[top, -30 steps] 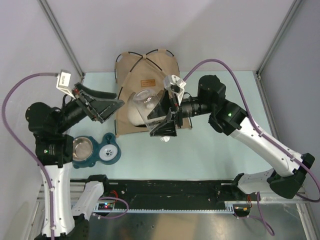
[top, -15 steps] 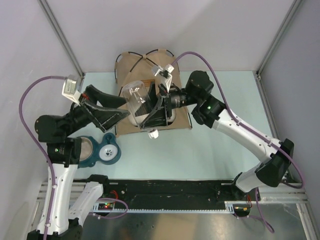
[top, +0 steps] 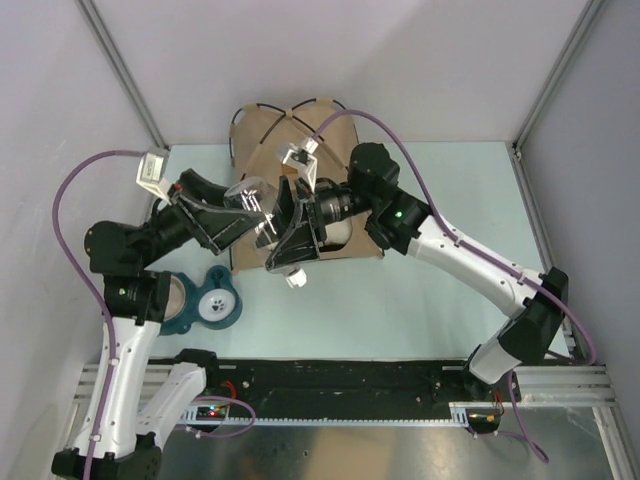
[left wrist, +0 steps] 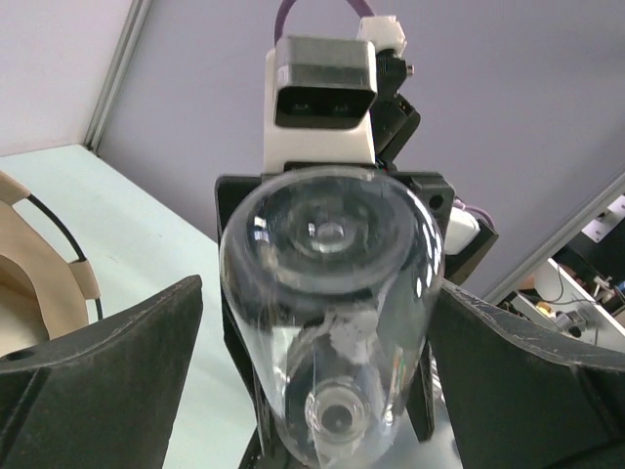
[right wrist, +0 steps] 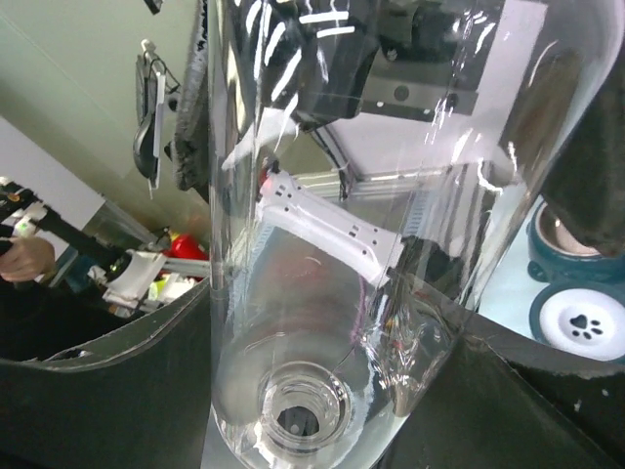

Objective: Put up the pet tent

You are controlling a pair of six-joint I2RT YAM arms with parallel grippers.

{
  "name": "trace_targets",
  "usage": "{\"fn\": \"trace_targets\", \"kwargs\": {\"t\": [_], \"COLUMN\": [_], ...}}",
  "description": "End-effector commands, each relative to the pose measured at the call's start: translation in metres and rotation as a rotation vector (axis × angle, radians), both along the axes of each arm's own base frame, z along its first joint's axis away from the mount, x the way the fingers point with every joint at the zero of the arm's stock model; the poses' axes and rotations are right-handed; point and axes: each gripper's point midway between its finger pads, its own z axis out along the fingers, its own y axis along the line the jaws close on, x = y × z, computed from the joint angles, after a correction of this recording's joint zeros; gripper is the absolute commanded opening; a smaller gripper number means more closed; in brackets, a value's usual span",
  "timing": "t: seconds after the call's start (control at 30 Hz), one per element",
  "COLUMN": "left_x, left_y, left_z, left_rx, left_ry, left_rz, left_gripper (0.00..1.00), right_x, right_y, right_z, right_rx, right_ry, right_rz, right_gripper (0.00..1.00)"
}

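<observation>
Pale green table (top: 450, 180) under grey walls carries the pet tent (top: 262, 135) at its far middle, where we see tan panels crossed by thin black poles. We find the right arm stretched leftward over the tent's near part, its hand (top: 280, 228) pinching a clear bottle (left wrist: 332, 293) held above the table. The left arm bends up from the near left, and its hand (top: 240, 215) is spread wide, one finger on each side of that bottle. A teal pet bowl (top: 205, 300) sits just beside the left arm
</observation>
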Motion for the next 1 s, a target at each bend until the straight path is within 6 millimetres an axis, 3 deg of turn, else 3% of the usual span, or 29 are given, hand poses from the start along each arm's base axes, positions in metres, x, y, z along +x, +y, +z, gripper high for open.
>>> {"fn": "trace_targets", "kwargs": {"t": [0.0, 0.13, 0.27, 0.53, 0.6, 0.77, 0.97], "left_x": [0.007, 0.009, 0.01, 0.015, 0.018, 0.037, 0.062], "left_y": [-0.001, -0.002, -0.002, 0.003, 0.004, 0.014, 0.047], "left_z": [-0.002, -0.01, -0.012, -0.011, -0.014, -0.038, -0.077], "left_rx": [-0.006, -0.002, -0.01, -0.027, -0.02, 0.072, 0.229], "left_ry": [-0.004, 0.015, 0.019, 0.002, 0.001, 0.044, 0.117], "left_rz": [0.012, 0.007, 0.021, 0.08, 0.096, 0.222, 0.479], "left_gripper": [0.99, 0.96, 0.76, 0.48, 0.46, 0.48, 0.54], "right_x": [-0.012, -0.009, -0.005, 0.012, 0.014, 0.033, 0.086], "right_y": [0.003, 0.007, 0.009, 0.008, 0.004, -0.014, -0.074], "right_z": [0.009, 0.005, 0.002, -0.01, -0.011, -0.02, -0.034], "right_rx": [0.009, -0.006, -0.014, -0.037, -0.037, -0.078, -0.13], "right_ry": [-0.031, -0.024, -0.027, -0.021, -0.028, -0.001, 0.057], "right_rz": [0.068, 0.062, 0.028, -0.089, -0.114, -0.23, -0.549], "right_gripper": [0.63, 0.63, 0.67, 0.92, 0.98, 0.99, 1.0]}}
